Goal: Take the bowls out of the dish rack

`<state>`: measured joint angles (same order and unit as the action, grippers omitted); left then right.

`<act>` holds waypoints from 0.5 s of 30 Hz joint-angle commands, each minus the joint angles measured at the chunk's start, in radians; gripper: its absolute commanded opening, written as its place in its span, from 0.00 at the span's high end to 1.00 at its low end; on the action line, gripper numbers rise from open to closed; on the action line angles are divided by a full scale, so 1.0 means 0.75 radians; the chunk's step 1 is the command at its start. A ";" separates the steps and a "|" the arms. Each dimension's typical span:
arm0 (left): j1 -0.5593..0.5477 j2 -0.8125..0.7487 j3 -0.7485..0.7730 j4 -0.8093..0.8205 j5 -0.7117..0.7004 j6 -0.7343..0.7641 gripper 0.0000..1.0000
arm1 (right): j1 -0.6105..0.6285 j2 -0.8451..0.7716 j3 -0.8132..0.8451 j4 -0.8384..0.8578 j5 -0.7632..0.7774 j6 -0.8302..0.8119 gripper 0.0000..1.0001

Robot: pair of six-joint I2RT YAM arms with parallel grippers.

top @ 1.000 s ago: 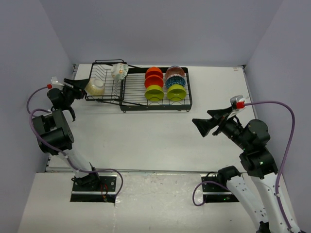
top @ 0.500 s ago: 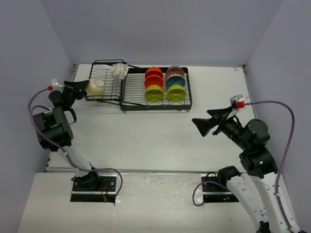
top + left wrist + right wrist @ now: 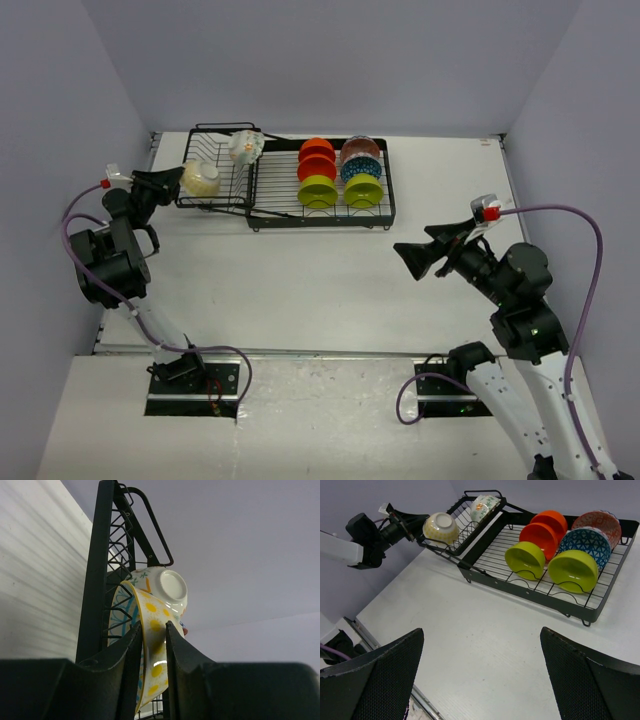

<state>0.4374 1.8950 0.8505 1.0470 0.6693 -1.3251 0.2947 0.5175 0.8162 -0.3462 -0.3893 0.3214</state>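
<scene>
Top external: eight bowls (image 3: pixel 318 190), one dish rack (image 3: pixel 275 203); left pincer (image 3: pixel 180 178) clamps floral bowl (image 3: pixel 202 179); right pincer (image 3: pixel 406 261) gaping.

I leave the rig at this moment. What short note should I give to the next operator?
Left claw: pinching the rim of the cream round bowl with yellow flowers, in the small basket end of the black wire dish rack.
Right claw: open, empty, above the white table.
Done: no bowl unloaded yet.
Left: all eight bowls: this one, the white floral bowl beside it, and in the long section two orange bowls, two lime green bowls, a blue patterned bowl, a reddish patterned bowl.
</scene>
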 commanded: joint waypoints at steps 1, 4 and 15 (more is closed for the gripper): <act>-0.027 0.020 -0.013 0.036 0.032 -0.017 0.75 | 0.002 0.012 0.000 0.046 -0.029 -0.009 0.01; -0.043 0.024 0.007 0.032 0.032 -0.021 0.75 | 0.002 0.014 0.002 0.046 -0.029 -0.009 0.01; -0.100 0.050 0.058 0.023 0.038 -0.025 0.78 | 0.002 0.018 0.000 0.048 -0.027 -0.009 0.01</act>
<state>0.4049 1.9137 0.8738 1.0538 0.6498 -1.3354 0.2943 0.5247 0.8143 -0.3431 -0.3893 0.3214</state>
